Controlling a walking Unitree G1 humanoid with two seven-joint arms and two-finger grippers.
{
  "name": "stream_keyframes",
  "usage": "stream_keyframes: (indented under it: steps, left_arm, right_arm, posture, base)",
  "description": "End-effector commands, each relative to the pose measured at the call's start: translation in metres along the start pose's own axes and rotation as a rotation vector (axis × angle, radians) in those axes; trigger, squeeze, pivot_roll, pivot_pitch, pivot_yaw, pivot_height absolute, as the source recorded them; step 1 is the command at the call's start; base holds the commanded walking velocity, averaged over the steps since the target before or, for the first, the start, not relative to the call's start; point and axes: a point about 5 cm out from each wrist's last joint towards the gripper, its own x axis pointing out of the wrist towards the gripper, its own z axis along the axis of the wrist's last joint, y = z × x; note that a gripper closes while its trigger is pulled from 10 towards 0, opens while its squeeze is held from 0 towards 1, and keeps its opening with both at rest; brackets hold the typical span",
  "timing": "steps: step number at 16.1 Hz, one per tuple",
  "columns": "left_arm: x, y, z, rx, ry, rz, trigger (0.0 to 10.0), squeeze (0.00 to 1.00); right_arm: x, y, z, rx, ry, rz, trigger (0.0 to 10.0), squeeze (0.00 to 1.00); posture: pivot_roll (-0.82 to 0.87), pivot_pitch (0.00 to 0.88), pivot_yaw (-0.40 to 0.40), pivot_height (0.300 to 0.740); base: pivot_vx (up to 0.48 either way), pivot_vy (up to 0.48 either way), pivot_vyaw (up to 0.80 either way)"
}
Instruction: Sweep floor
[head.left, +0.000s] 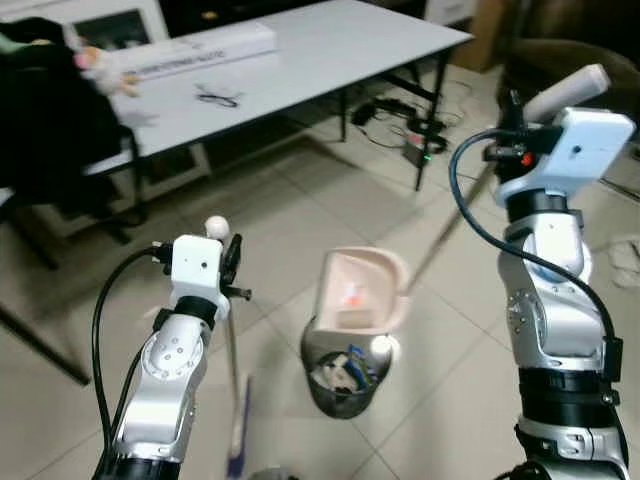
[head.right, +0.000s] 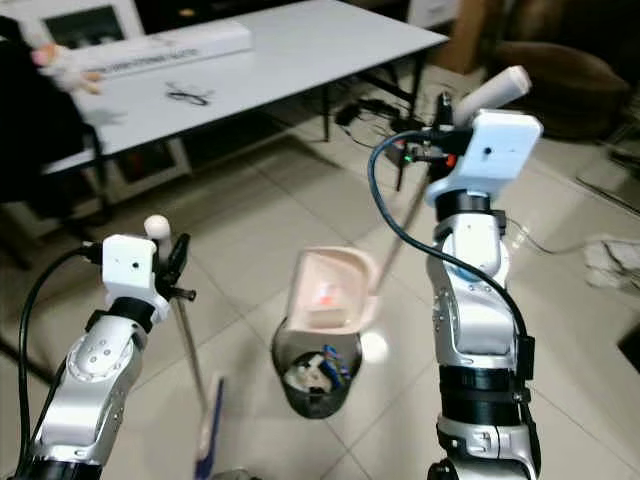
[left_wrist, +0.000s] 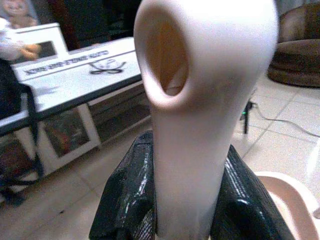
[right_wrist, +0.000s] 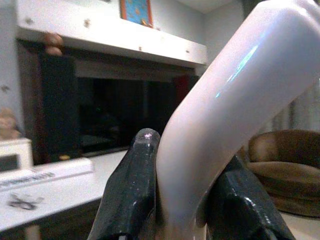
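My left gripper (head.left: 230, 262) is shut on the pale handle of a broom (head.left: 216, 227), whose thin pole runs down to a blue head (head.left: 240, 425) near the floor. In the left wrist view the broom handle (left_wrist: 200, 100) sits between the black fingers (left_wrist: 125, 200). My right gripper (head.left: 515, 125) is raised high and shut on the pale dustpan handle (head.left: 568, 92); its pole slants down to the pink dustpan (head.left: 360, 290), tipped over a black mesh bin (head.left: 345, 375) holding scraps. The right wrist view shows the dustpan handle (right_wrist: 235, 110) clamped between fingers (right_wrist: 132, 190).
A white table (head.left: 330, 50) with a long box (head.left: 190, 50) and glasses (head.left: 218, 98) stands behind. A dark chair (head.left: 60, 130) is at the left. Cables and a power strip (head.left: 420, 145) lie under the table. A brown sofa (head.right: 560, 70) sits at the right; tiled floor (head.left: 290, 210) surrounds the bin.
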Motion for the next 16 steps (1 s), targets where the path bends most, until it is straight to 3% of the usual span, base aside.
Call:
stream_keyframes:
  steps: [1, 7, 12, 16]
  left_arm:
    - [0.001, 0.001, 0.003, 0.015, -0.010, -0.001, 10.0, 0.00]
    - [0.003, 0.000, 0.004, 0.016, -0.008, -0.005, 10.0, 0.00]
    - [0.003, -0.001, 0.004, 0.017, -0.004, -0.010, 10.0, 0.00]
    - [0.002, -0.001, 0.004, 0.017, 0.000, -0.015, 10.0, 0.00]
  right_arm:
    - [0.002, -0.002, 0.011, -0.031, -0.072, 0.013, 10.0, 0.00]
    - [0.005, 0.011, 0.009, -0.074, -0.104, 0.108, 10.0, 0.00]
    - [0.003, 0.037, 0.000, -0.159, -0.136, 0.282, 10.0, 0.00]
    - [-0.012, 0.066, -0.008, -0.231, -0.184, 0.473, 10.0, 0.00]
  posture:
    - [-0.04, 0.001, 0.068, 0.740]
    - [-0.04, 0.005, 0.069, 0.740]
    - [-0.04, 0.010, 0.065, 0.740]
    - [-0.03, 0.014, 0.067, 0.740]
  base:
    - [0.000, 0.000, 0.00]
    - [0.000, 0.000, 0.00]
    - [0.000, 0.000, 0.00]
    - [0.000, 0.000, 0.00]
